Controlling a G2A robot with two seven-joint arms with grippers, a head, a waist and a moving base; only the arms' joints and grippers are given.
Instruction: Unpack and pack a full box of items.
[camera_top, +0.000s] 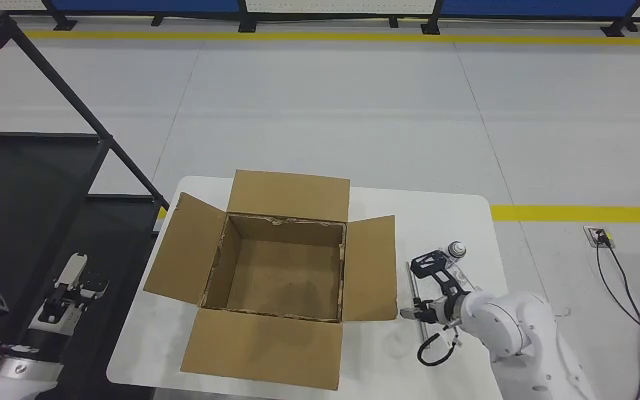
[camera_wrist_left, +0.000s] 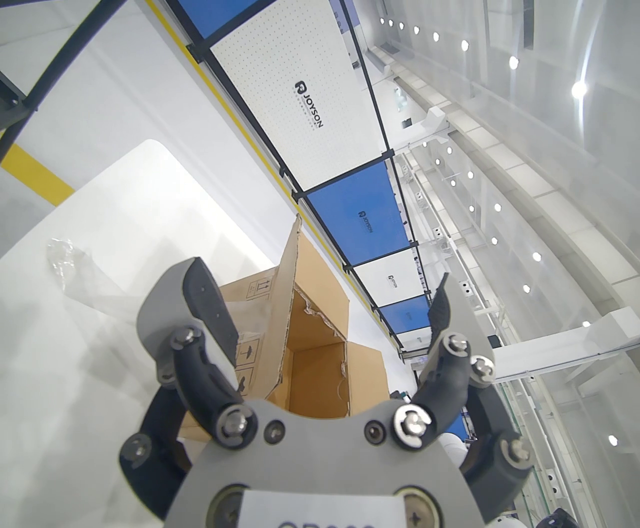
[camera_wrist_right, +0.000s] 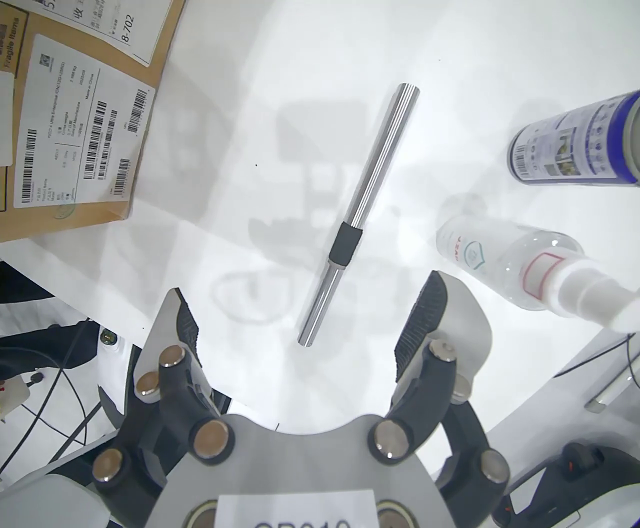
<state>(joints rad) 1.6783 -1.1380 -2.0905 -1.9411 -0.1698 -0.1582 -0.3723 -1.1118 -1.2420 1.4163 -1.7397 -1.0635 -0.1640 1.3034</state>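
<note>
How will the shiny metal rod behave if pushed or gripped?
The shiny, round metal rod with a black band lies flat on the white table, so it will probably roll if pushed sideways. Its polished surface may slip; the black band likely grips better. It looks stiff.

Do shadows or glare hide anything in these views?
Right wrist view: a grey shadow lies on the white table around the metal rod, which carries bright streaks along its length yet reads plainly. Left wrist view: ceiling lamps flare as bright spots above the box, whose cardboard is evenly lit. Top view: soft shade along the box's inner walls, its floor visible.
</note>
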